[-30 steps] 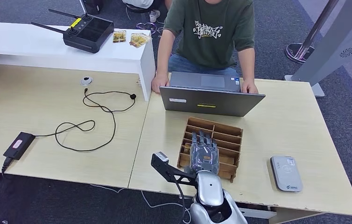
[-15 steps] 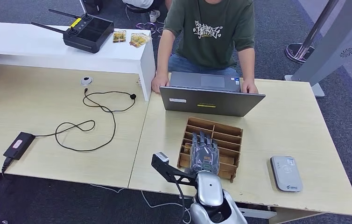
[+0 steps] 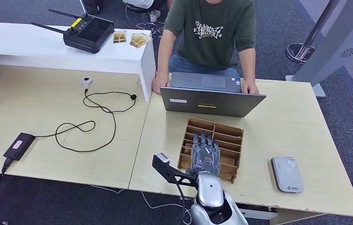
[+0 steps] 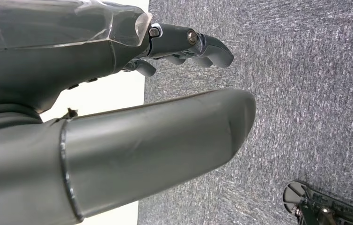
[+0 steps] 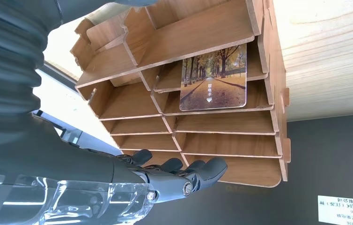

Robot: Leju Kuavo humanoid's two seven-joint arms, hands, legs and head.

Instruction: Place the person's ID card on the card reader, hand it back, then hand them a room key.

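While the person (image 3: 210, 33) in the green shirt sits across the tabletop (image 3: 282, 117) with both hands at the laptop (image 3: 210, 100), the right hand (image 3: 204, 152) hovers over the wooden rack (image 3: 226, 137), palm down, fingers stretched forward and a little apart, holding nothing. From the right wrist view that same hand (image 5: 165, 176) sits just in front of the rack's (image 5: 202, 140) open slots, fingertips (image 5: 212, 167) close to the far end of the rack and not clearly touching it. There's the room key (image 5: 213, 78), a card printed with a tree-lined autumn avenue, standing in one of the slots, well apart from the fingers. The card reader (image 3: 287, 174), a pale grey pad, lies flat near the robot's edge of the tabletop, to the right of the rack, with no card on it. The left hand (image 4: 118, 108) hangs by a pale panel edge above grey carpet (image 4: 305, 93), thumb out straight, fingers slightly curled and nothing in them. Over on the left tabletop, a black cable (image 3: 90, 123) loops toward a small black box (image 3: 18, 146), and a remote controller (image 3: 85, 31) with antennas rests on the white counter (image 3: 25, 44).
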